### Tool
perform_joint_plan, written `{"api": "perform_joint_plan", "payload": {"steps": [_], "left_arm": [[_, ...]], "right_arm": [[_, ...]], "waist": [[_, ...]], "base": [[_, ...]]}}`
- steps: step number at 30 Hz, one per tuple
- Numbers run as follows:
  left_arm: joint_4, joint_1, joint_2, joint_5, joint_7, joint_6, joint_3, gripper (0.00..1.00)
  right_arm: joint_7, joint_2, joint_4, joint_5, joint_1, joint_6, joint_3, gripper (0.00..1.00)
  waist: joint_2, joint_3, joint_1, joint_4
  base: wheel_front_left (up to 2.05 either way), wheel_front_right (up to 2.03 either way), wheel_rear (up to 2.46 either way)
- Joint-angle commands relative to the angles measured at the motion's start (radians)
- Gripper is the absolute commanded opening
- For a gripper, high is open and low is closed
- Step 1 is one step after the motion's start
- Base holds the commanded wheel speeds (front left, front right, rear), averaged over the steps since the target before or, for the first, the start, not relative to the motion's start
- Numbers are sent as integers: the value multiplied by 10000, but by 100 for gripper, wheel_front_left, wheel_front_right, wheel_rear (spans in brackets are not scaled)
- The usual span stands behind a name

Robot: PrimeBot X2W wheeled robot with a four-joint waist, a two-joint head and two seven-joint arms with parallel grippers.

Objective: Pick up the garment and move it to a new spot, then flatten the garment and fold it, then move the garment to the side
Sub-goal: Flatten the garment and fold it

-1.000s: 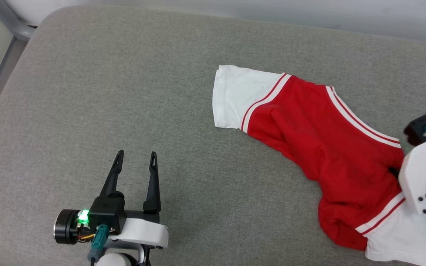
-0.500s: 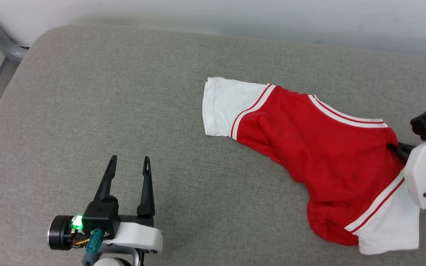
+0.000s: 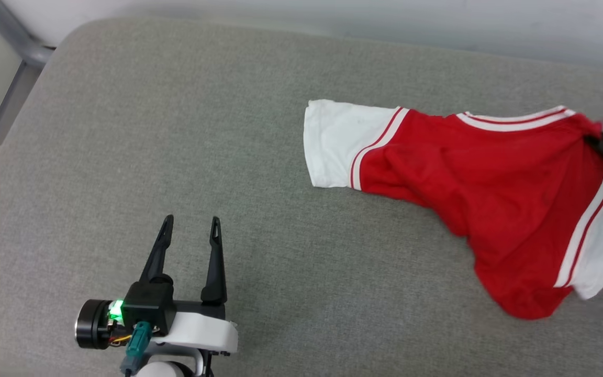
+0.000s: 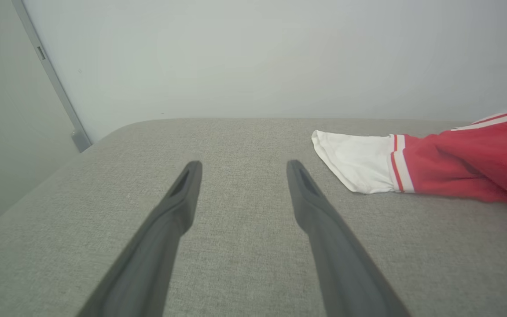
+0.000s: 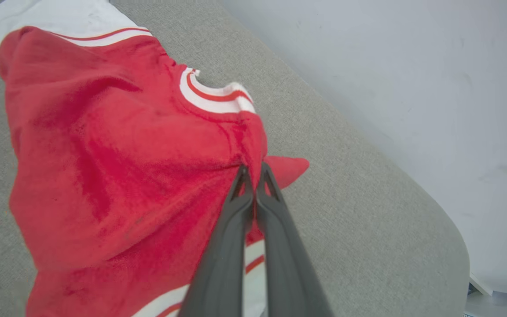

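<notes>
The garment [image 3: 479,178] is a red shirt with white sleeves and striped trim, stretched across the right half of the grey cushion [image 3: 176,131]. My right gripper [image 5: 253,169] is shut on a pinch of red fabric near the collar [image 5: 218,94], and that end hangs lifted at the right edge of the head view. The far white sleeve [image 3: 333,144] still rests on the cushion. My left gripper [image 3: 190,226] is open at the lower left, nothing between its fingers; the left wrist view shows the sleeve [image 4: 359,160] off to its right.
A pale wall [image 3: 333,15] runs behind the cushion, and a grey metal frame bar [image 3: 13,36] stands at the far left corner. The cushion's rounded right end [image 5: 438,237] lies close to my right gripper.
My right gripper shut on the red fabric and rose up and back, pulling the shirt's right end off the cushion. The camera shifted slightly. The left arm stayed put.
</notes>
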Motion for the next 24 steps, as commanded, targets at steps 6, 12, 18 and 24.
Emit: {"api": "perform_joint_plan", "payload": {"steps": [6,12,18,24], "left_arm": [[9,-524,-22,-292,-23,170,-431,100],[21,-833,-22,-410,-23,300,-683,100],[54,-994,-23,-437,-23,359,-820,100],[114,-856,-21,-350,-23,419,-726,100]], "right_arm": [[541,64,1114,-234,-1713,-14,652,0],[583,609,3071,-347,-2639,-14,1576,0],[465,1015,4610,-109,-2788,-9,2216,0],[-615,1377,5423,326,-2894,-8,2619,28]], "waist": [[0,852,0,579],[0,1324,0,888],[0,1471,0,1037],[0,1227,0,928]], "base": [[0,0,0],[0,0,0],[0,0,0],[0,0,0]]}}
